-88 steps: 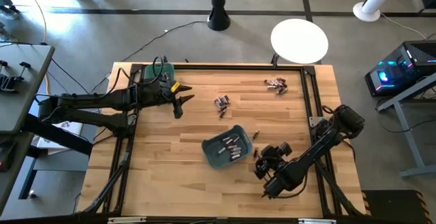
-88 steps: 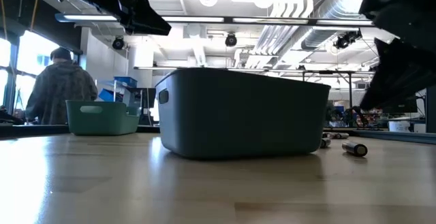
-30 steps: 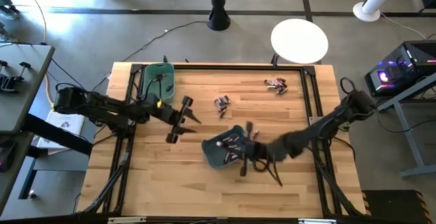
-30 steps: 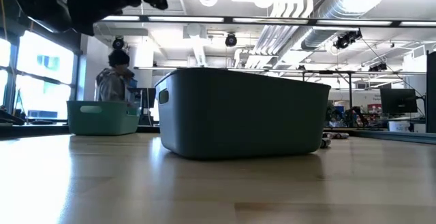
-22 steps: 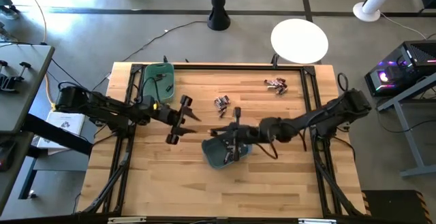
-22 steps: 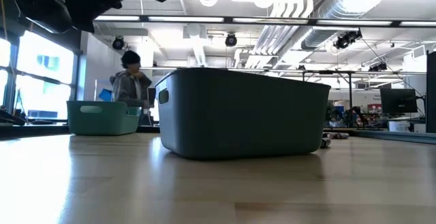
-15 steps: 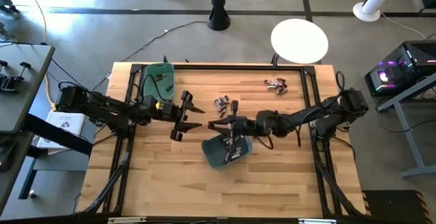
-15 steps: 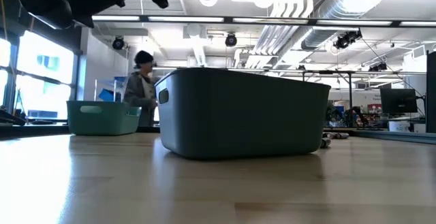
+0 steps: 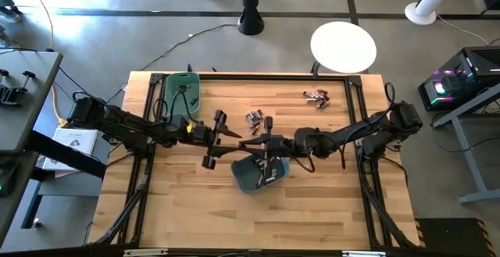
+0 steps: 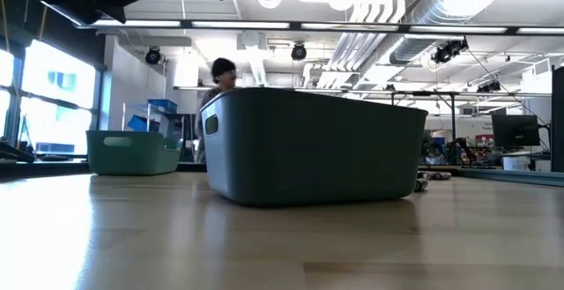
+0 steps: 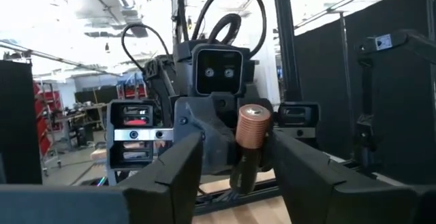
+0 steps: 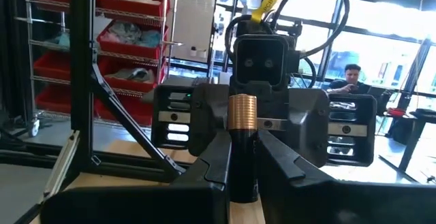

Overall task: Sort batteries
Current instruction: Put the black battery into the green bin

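Observation:
My right gripper (image 9: 251, 142) hovers over the far rim of the teal bin (image 9: 248, 175), shut on one battery (image 12: 242, 125) with a copper top and a dark body. My left gripper (image 9: 233, 135) faces it from the table's left and is open. In the left wrist view its fingers (image 11: 167, 180) stand on either side of that battery (image 11: 248, 146); whether they touch it I cannot tell. Loose batteries lie in two heaps on the table (image 9: 254, 118) (image 9: 316, 95), and some lie in the teal bin (image 9: 266, 179). My right gripper pinches the battery's dark lower body (image 12: 243, 166) between its two fingers. The fingers come about level from the table's right side and lie across the battery. The battery stands upright with its copper end (image 12: 242, 112) up, lifted clear of table and bin.
A green bin (image 9: 182, 93) sits at the far left corner, with a cable over it. In the low view the teal bin (image 10: 308, 149) stands in front, the green bin (image 10: 132, 153) behind it on the left. A person (image 10: 220, 71) walks in the room beyond.
My right gripper has swung from the teal bin's near right side toward the table's left and far edge, now shut on the battery, and then kept still. My left gripper has gone toward the table's right, closer to the right gripper.

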`<state>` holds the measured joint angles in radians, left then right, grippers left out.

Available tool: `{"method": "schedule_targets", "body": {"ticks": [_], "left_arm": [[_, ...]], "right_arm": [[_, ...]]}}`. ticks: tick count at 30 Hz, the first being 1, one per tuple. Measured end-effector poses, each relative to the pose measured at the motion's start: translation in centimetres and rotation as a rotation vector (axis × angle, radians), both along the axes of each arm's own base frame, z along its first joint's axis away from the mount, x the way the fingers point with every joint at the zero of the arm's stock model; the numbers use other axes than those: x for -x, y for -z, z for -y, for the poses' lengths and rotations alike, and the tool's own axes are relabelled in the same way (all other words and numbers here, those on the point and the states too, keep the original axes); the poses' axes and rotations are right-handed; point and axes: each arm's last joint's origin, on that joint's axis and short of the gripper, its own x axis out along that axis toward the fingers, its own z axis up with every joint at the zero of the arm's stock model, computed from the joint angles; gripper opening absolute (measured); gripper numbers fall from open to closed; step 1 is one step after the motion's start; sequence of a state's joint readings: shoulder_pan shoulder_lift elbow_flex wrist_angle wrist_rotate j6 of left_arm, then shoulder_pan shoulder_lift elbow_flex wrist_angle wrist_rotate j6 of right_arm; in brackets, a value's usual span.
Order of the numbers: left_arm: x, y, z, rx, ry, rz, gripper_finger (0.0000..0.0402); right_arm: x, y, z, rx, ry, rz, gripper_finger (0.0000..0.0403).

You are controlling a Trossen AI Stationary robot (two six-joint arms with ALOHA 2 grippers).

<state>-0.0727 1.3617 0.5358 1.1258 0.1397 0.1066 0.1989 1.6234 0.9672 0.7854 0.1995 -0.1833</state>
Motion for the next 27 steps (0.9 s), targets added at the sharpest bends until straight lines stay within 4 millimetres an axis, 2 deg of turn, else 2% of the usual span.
{"method": "schedule_targets", "body": {"ticks": [6, 10, 20, 27], "left_arm": [[0.04, -0.07, 0.06, 0.004, 0.009, 0.002, 0.0129], [0.05, -0.09, 0.09, 0.006, 0.012, 0.003, 0.0123], [0.06, -0.47, 0.09, 0.019, 0.009, 0.031, 0.0179], [0.05, -0.40, 0.09, 0.023, 0.014, 0.023, 0.0165]], "right_arm": [[0.00, 0.03, 0.02, 0.000, 0.006, -0.003, 0.0027], [-0.01, 0.03, 0.03, -0.001, 0.010, -0.004, 0.0027], [-0.14, 0.31, 0.30, -0.002, 0.063, -0.023, 0.0027], [-0.08, 0.09, 0.32, 0.000, 0.077, -0.006, 0.0027]]}}
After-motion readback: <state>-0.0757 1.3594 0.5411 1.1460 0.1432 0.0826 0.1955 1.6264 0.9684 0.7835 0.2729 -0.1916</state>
